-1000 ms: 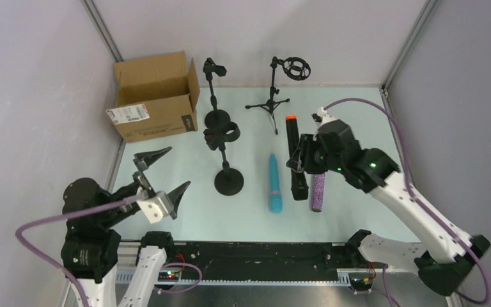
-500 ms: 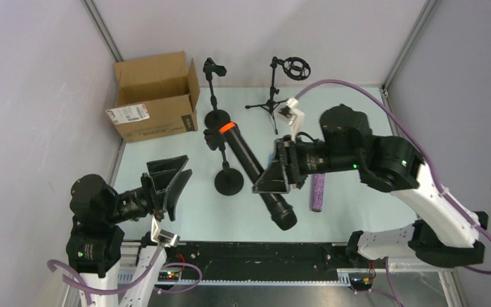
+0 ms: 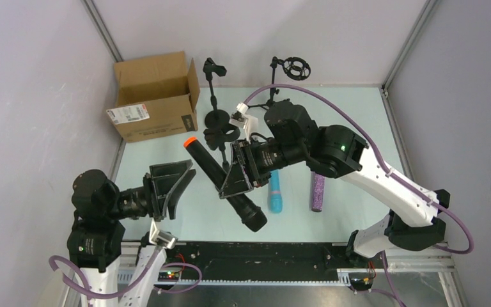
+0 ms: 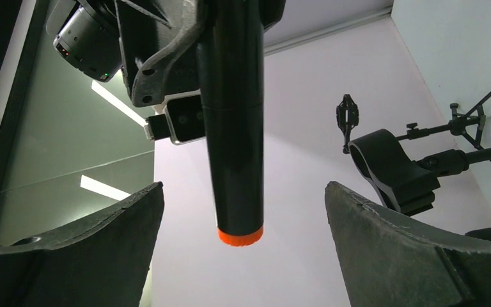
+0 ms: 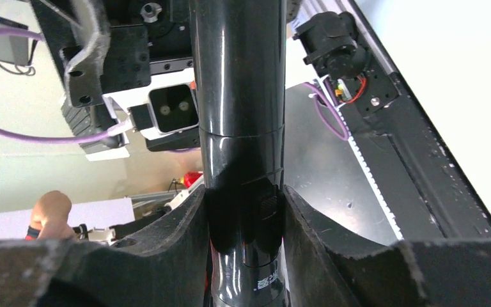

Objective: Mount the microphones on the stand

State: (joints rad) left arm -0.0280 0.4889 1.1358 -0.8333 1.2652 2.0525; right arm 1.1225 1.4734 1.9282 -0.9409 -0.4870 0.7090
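Black stick microphone with the orange-red end [image 3: 206, 161] hangs above the table, seen from overhead. My right gripper [image 3: 235, 180] pinches its middle, its long axis slanting, orange end up-left toward my left gripper [image 3: 176, 185]. The turquoise microphone [image 3: 274, 189] and glittery purple microphone [image 3: 318, 192] lie flat.

From my left wrist, that orange end points down between my wide-spread fingers [image 4: 70, 256], touching neither — the black stand clip [image 4: 393, 169] sits off right.

From my right wrist, both pads clamp the barrel. My left arm looks nearer the free end.
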